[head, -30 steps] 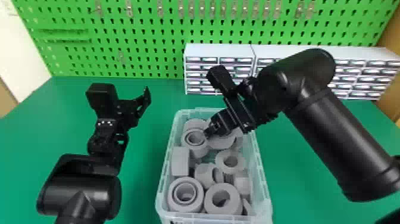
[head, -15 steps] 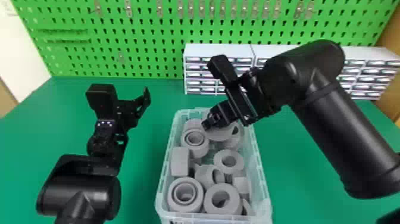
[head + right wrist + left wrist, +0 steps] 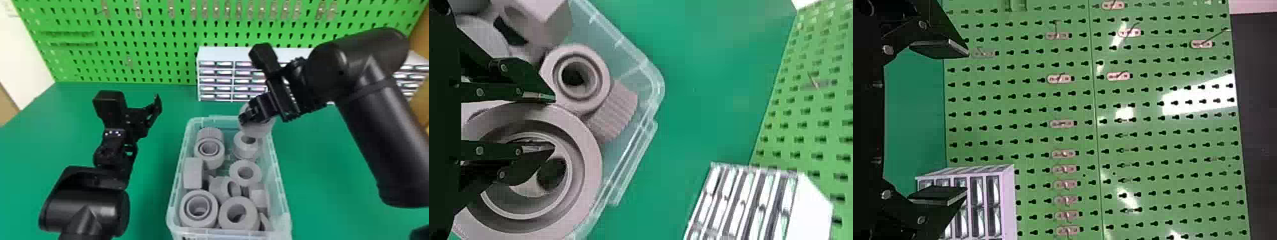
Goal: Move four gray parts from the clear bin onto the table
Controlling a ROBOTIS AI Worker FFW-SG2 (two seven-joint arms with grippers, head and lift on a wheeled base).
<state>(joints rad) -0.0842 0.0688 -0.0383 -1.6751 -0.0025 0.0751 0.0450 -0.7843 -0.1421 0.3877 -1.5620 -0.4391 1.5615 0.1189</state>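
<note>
The right gripper is closed on the wall of a large, thick-rimmed gray ring, one finger inside the hollow and the other outside. The ring's hole faces back toward the wrist, so its axis seems to run roughly along the gripper's reach. It hangs at the far right corner of the clear plastic bin; whether its underside clears the rim I cannot tell.

What matters now is the bin wall just to the gripper's right, with the green worktop beyond it, on that arm's own side. A lift, then a sideways carry, looks like the short way out; too low, and the ring could catch the wall.

The right arm comes in from the right, elbow high, the gripper slanting down and leftward. Left of the gripper, inside the bin, are a smaller gray collar and a ridged gray cylinder. Well apart to its left, outside the bin, the left gripper waits empty, fingers spread.
</note>
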